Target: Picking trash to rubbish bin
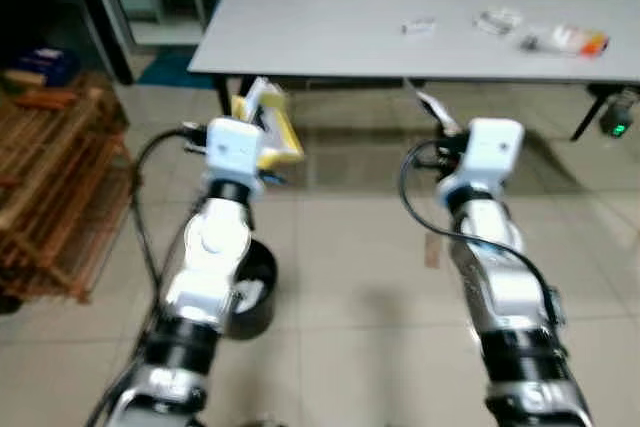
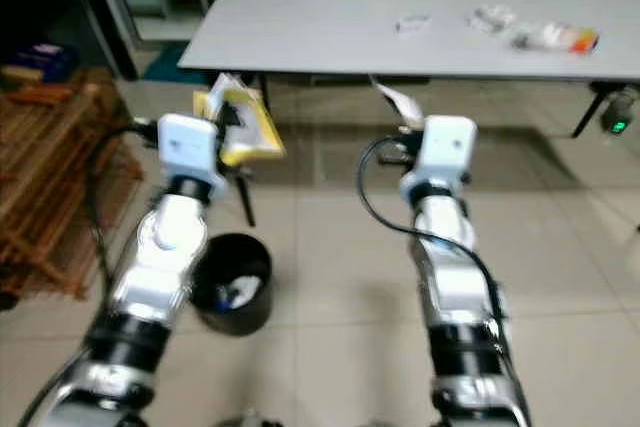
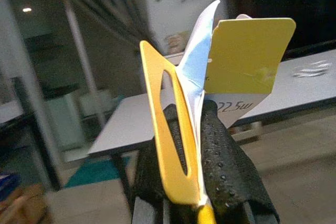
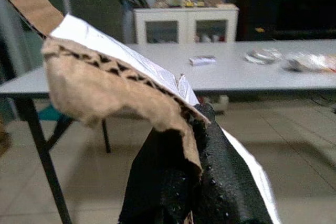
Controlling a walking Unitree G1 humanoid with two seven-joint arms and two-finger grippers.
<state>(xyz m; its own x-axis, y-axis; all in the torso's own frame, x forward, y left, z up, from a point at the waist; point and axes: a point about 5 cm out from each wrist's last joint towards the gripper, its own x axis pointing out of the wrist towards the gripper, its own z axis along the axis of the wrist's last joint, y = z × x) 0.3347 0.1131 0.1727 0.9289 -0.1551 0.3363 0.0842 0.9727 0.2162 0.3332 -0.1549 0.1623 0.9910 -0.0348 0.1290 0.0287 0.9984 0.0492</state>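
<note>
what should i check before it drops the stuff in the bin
1. Left gripper shut on the yellow and white cardboard package: ok.
2. Right gripper shut on the torn brown corrugated cardboard piece: ok.
3. Round black rubbish bin open on the tiled floor, by the left arm: ok.
4. Left gripper over the bin mouth: not ok, the package is held up ahead of the bin, near the table edge.
5. Right gripper over the bin: not ok, it is off to the bin's right.
6. Room left in the bin: cannot tell; something pale lies inside.
</note>
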